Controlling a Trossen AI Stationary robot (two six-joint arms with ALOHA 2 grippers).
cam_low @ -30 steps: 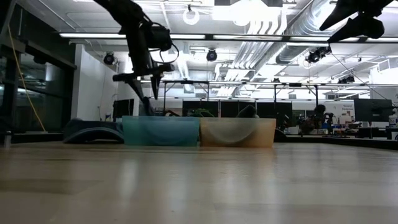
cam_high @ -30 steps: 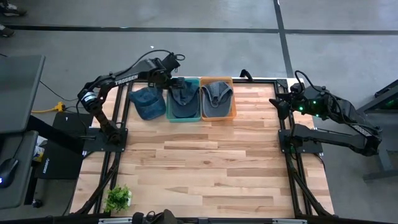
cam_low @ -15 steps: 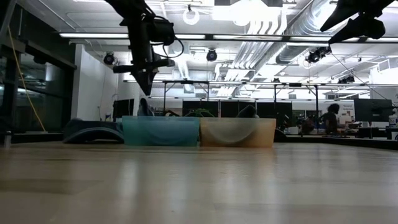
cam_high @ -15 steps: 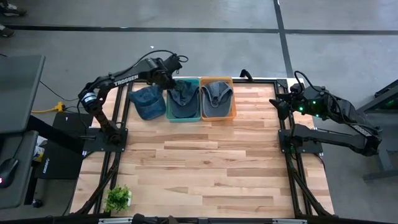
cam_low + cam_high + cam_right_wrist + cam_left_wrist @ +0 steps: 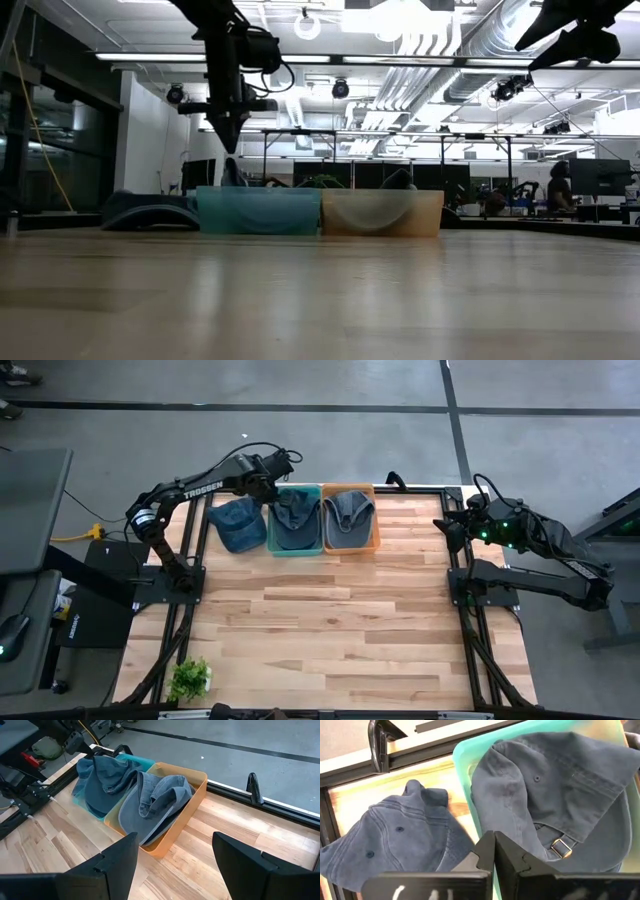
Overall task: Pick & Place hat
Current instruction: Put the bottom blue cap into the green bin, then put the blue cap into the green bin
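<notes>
Denim hats are sitting in teal bin [image 5: 295, 530] and orange bin [image 5: 349, 520]; third hat [image 5: 236, 523] lying beside. Left gripper [image 5: 494, 851] is hovering above, fingers pressed together, empty. Right gripper [image 5: 172, 852] is waiting spread.

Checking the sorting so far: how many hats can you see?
3: one hat loose on the table, one in the teal bin, one in the orange bin. Others could lie hidden underneath.
</notes>
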